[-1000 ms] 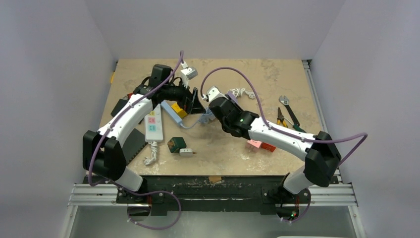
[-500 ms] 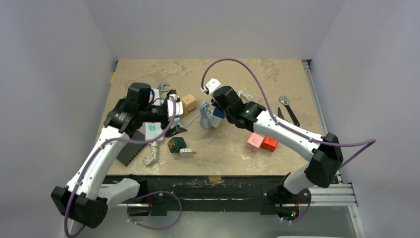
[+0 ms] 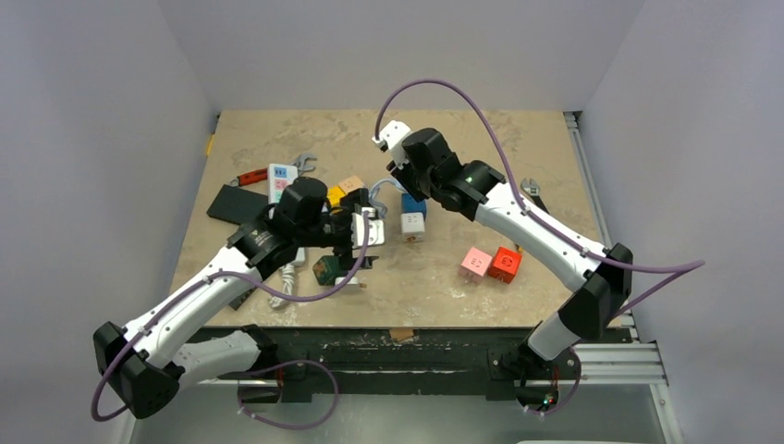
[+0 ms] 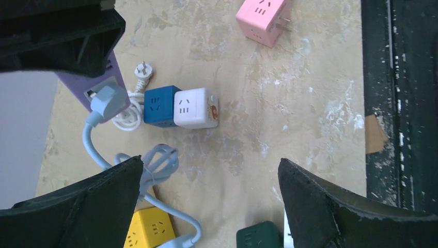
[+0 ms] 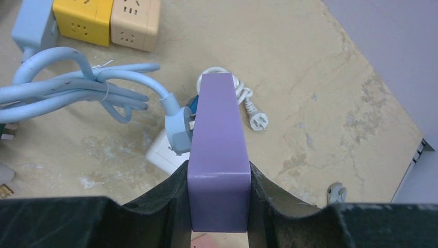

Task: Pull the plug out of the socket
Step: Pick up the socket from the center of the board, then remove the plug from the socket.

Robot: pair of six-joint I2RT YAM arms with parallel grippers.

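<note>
Right gripper [image 5: 219,181] is clamped on the purple socket [image 5: 217,119], holding it over the table [image 5: 310,77] above the cubes [image 5: 162,152]. Left gripper [image 4: 209,170] is spread wide, empty, close by. Blue cable [image 5: 77,82] looks soft and will drag; don't pull it. Plug [image 5: 180,132] is seated in the socket's side. Probably rigid, light, tight. Pinch its body, pull straight out.

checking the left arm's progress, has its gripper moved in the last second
Yes. The left gripper has come toward the table's near edge, from well beyond the green cube socket to just beside it.
</note>
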